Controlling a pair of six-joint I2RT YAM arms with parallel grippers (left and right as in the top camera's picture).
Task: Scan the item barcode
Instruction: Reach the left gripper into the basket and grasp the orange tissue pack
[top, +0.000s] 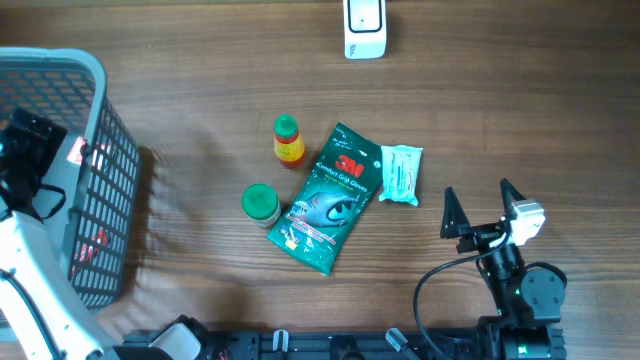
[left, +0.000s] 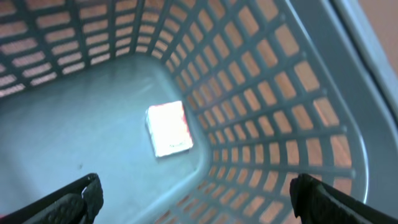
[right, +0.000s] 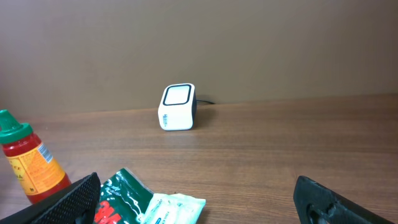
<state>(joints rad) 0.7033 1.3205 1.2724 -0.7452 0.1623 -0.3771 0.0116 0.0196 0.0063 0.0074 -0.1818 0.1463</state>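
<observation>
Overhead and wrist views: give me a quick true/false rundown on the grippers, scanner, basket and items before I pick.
1. The right gripper is open and empty. True.
2. The scanner sits inside the basket. False: it stands on the table, away from the basket.
3. The left gripper hangs open over the basket's inside. True.
4. The green pouch is gripped. False: it lies on the table between the red bottle and the white packet.
5. The basket is empty. False: a small flat pack lies on its floor.
</observation>
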